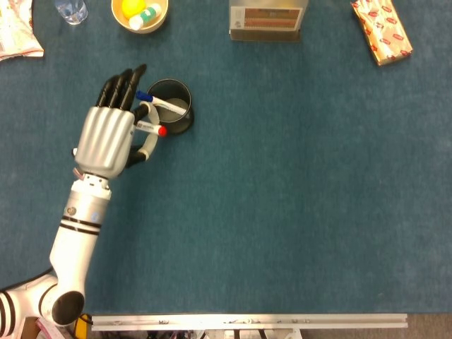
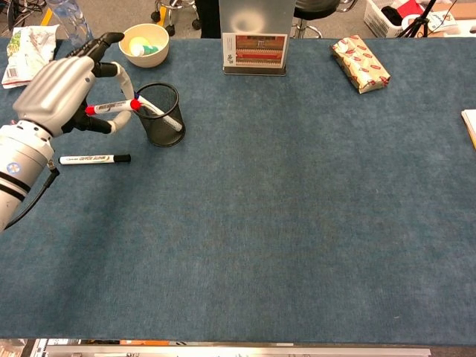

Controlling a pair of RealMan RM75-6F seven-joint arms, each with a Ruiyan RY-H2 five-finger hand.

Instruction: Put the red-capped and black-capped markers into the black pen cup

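My left hand (image 1: 109,134) (image 2: 59,93) hovers just left of the black mesh pen cup (image 1: 174,113) (image 2: 162,115) and pinches the red-capped marker (image 2: 113,107) (image 1: 150,128), which lies nearly level with its red cap close to the cup's rim. A blue-capped marker (image 1: 161,104) (image 2: 158,111) leans inside the cup. The black-capped marker (image 2: 94,158) lies flat on the blue cloth below my hand in the chest view; the head view hides it under my hand. My right hand is not in view.
A bowl (image 1: 140,15) (image 2: 144,43) with small items stands behind the cup. A water bottle (image 2: 74,28) and a snack bag (image 2: 30,56) sit at the far left corner. A card stand (image 2: 254,46) and a wrapped box (image 2: 360,63) lie along the back.
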